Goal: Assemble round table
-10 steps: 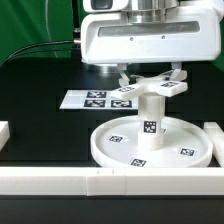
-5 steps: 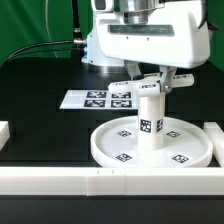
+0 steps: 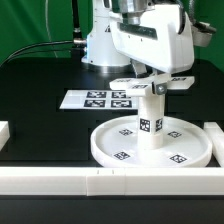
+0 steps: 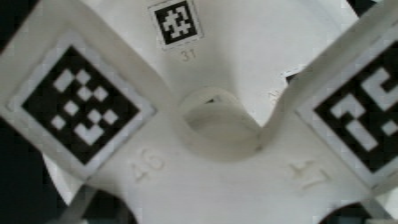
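Observation:
The large rimmed round disc (image 3: 106, 146) lies on the table near the front. The short cylindrical post (image 3: 150, 122) stands upright at its centre. The cross-shaped four-armed piece (image 3: 152, 88) sits flat on top of the post. My gripper (image 3: 152, 80) reaches straight down onto it, and its fingers are closed on the piece's middle. In the wrist view the cross-shaped piece (image 4: 196, 150) fills the picture, with its tagged arms and the post below showing. The fingertips are mostly hidden there.
The marker board (image 3: 92, 98) lies flat behind the disc, toward the exterior view's left. Long white border rails run along the front (image 3: 110, 181), the left (image 3: 4, 131) and the right (image 3: 215, 133). A green backdrop stands behind.
My hand has turned about its vertical axis over the post, and the cross-shaped piece has turned with it. The disc and post have turned too.

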### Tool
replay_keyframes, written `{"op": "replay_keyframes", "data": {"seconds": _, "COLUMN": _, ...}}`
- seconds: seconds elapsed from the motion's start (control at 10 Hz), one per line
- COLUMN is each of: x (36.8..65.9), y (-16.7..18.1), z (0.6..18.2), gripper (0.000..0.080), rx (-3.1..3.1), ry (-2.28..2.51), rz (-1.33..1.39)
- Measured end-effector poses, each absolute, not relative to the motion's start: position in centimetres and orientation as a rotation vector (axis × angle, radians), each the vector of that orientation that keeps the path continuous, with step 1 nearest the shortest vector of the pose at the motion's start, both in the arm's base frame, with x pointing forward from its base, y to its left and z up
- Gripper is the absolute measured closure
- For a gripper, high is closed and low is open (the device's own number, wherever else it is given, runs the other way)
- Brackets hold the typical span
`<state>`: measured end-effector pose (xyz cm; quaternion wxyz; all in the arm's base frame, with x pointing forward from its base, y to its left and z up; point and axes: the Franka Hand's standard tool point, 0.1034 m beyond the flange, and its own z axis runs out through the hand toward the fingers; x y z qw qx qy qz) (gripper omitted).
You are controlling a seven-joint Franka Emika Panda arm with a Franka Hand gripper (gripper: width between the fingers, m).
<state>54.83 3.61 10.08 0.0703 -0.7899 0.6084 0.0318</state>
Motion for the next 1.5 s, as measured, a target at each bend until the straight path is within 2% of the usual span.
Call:
{"op": "replay_keyframes", "data": {"seconds": 0.2, "x": 54.8, "y": 3.7, "z": 10.1, "gripper": 0.0347, "rx": -2.366, "ry": 1.836, "rz": 0.100}}
{"op": "replay_keyframes", "data": {"seconds": 0.3, "x": 54.8, "y": 3.7, "z": 10.1, "gripper": 0.0184, "rx": -2.369, "ry": 1.832, "rz": 0.100}}
{"op": "replay_keyframes", "data": {"seconds": 0.5, "x": 54.8, "y": 4.0, "z": 11.5, "gripper": 0.0157, "rx": -2.399, "ry": 1.782, "rz": 0.121}}
{"op": "replay_keyframes", "data": {"seconds": 0.6, "x": 55.0, "y": 4.2, "z": 12.5, "gripper": 0.0152, "rx": -2.385, "ry": 1.772, "rz": 0.122}}
{"op": "replay_keyframes", "data": {"seconds": 1.0, "x": 54.9, "y": 4.3, "z": 12.2, "gripper": 0.0151, "rx": -2.411, "ry": 1.734, "rz": 0.124}}
{"op": "replay_keyframes", "data": {"seconds": 1.5, "x": 55.4, "y": 4.5, "z": 12.6, "gripper": 0.0151, "rx": -2.767, "ry": 1.052, "rz": 0.078}}
